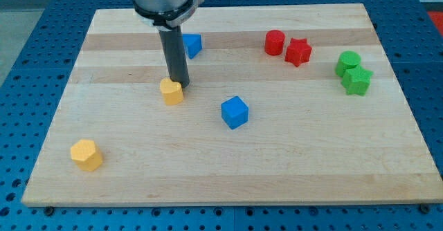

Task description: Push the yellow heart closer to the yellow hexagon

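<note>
The arm carries no pincer, so there is no open or closed state to report. It ends in a straight dark rod, and my tip [181, 86] is the rod's lower end, resting at worktop level.

The yellow heart [172, 91] lies immediately at my tip, on its lower-left side in the view. The two appear to touch, with the rod standing just behind the heart's upper right edge.

The yellow hexagon [86, 154] lies well apart from my tip, far toward the view's lower left, near the front left corner of the worktop [291, 169]. Open wood separates it from the yellow heart.

A blue cube [234, 112] sits to the view's right of my tip and slightly lower, near but not touching. A second blue block [192, 45] stands above my tip toward the view's top, just to the right of the rod and partly hidden by it, and its shape is triangular.

A red cylinder [275, 42] and a red star [298, 51] sit side by side, well to the upper right of my tip. Whether they touch cannot be told.

A green cylinder [348, 62] and a green star [357, 81] stand close together farthest to the view's right of my tip, the star just below the cylinder.
</note>
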### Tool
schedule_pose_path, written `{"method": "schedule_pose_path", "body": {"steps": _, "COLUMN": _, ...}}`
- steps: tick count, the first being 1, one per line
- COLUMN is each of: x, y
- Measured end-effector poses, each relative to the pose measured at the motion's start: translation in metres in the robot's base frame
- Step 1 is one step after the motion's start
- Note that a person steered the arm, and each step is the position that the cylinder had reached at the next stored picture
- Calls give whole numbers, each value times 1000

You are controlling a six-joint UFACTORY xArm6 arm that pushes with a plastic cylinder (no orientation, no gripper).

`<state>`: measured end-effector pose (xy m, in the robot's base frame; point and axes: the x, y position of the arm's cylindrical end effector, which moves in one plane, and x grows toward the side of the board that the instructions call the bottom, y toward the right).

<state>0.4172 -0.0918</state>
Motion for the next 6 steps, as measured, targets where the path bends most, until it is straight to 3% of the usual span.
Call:
{"method": "schedule_pose_path", "body": {"steps": 2, "x": 39, "y": -1}}
{"method": "schedule_pose_path", "body": {"steps": 6, "x": 73, "y": -67}}
